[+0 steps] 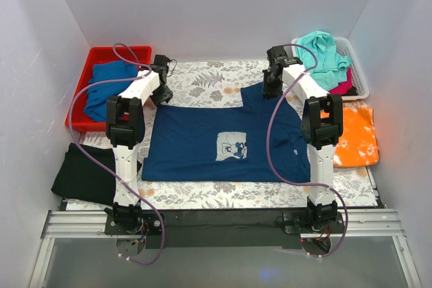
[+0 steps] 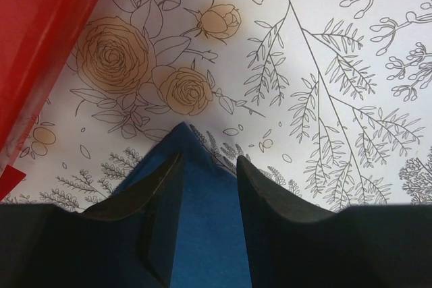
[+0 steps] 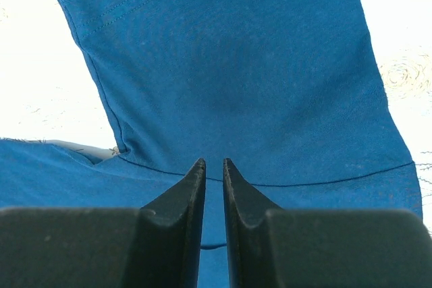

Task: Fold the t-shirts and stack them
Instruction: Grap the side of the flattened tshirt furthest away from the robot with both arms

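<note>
Black fingers of the left gripper [image 2: 208, 166] stand apart astride a corner of the navy t-shirt [image 1: 223, 143], whether pinching it I cannot tell. The right gripper [image 3: 214, 165] has its jaws nearly together over the sleeve seam (grip unclear). That shirt lies flat on the floral tablecloth [image 1: 202, 79], print up, between a red bin [image 1: 94, 55] and a white basket [image 1: 358, 65].

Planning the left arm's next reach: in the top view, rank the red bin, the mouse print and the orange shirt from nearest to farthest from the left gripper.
1. red bin, just left of the left gripper.
2. mouse print, mid-table on the navy shirt.
3. orange shirt, far right edge.
</note>
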Controlling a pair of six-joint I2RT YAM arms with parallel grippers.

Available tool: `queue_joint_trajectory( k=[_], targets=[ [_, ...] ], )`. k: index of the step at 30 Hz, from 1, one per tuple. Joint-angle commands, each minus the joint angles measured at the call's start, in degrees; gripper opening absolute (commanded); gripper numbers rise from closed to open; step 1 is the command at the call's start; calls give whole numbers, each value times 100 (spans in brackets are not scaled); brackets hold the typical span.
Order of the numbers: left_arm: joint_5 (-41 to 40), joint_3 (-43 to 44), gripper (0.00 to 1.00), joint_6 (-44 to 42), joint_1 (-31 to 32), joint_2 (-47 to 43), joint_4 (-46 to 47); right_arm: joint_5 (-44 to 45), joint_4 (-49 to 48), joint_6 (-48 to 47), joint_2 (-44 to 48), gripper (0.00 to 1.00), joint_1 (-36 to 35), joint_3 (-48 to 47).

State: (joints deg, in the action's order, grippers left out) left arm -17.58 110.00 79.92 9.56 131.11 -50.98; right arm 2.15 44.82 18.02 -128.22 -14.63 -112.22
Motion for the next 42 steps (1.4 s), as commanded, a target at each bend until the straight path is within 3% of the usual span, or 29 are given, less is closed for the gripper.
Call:
queue_joint_trajectory(
  k=[1, 10, 13, 14, 18, 28, 36, 42],
  targets=[
    [-105, -40, 36, 15, 28, 81, 9, -22, -34, 8, 52, 21, -13, -1],
    [-263, -83, 34, 85, 28, 371, -175, -4, -34, 0, 34, 21, 4, -19],
    [-237, -83, 26, 103, 28, 398, -202, -13, -34, 0, 8, 21, -4, -36],
    [-237, -83, 17, 120, 28, 389, -210, -22, -34, -9, -1, 21, -4, -54],
    [-175, -31, 1, 77, 37, 336, -184, -4, -26, 0, -141, 21, 4, -264],
    [-140, -48, 0, -47, 81, 240, -263, 865, -174, -158, -1345, 24, 154, -1968],
    [-52, -154, 0, -143, 90, 117, -219, 1515, -1264, -360, -1399, 25, 303, -1575],
    [0, -49, 0, -231, 98, 125, -237, 1332, -1810, -607, -1591, 29, 356, -1662]
  ],
)
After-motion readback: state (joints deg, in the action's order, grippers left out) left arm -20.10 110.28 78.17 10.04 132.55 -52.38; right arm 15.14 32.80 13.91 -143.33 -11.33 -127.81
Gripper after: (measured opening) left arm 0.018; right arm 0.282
